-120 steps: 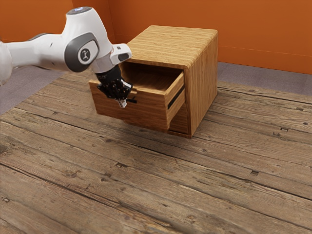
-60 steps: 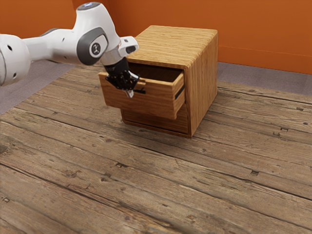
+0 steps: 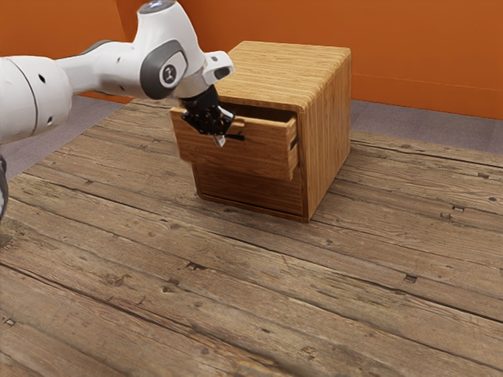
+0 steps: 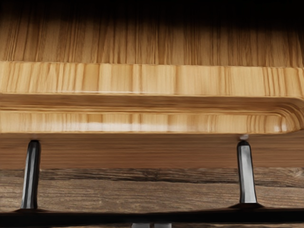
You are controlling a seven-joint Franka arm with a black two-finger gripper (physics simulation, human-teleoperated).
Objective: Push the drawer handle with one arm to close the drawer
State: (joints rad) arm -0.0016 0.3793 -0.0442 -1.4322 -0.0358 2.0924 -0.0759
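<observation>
Gripper (image 3: 219,141): fingers spread wide apart, at the handle's outer side; it should push evenly, toward one o'clock.
Handle (image 4: 142,218): on the drawer front; contact near its middle would probably avoid twisting.
Drawer (image 3: 250,151): partly open; it needs pushing until flush.
Plank surface (image 3: 259,290): brown, worn, toward six o'clock.
Orange wall (image 3: 424,55): behind, toward two o'clock.
</observation>
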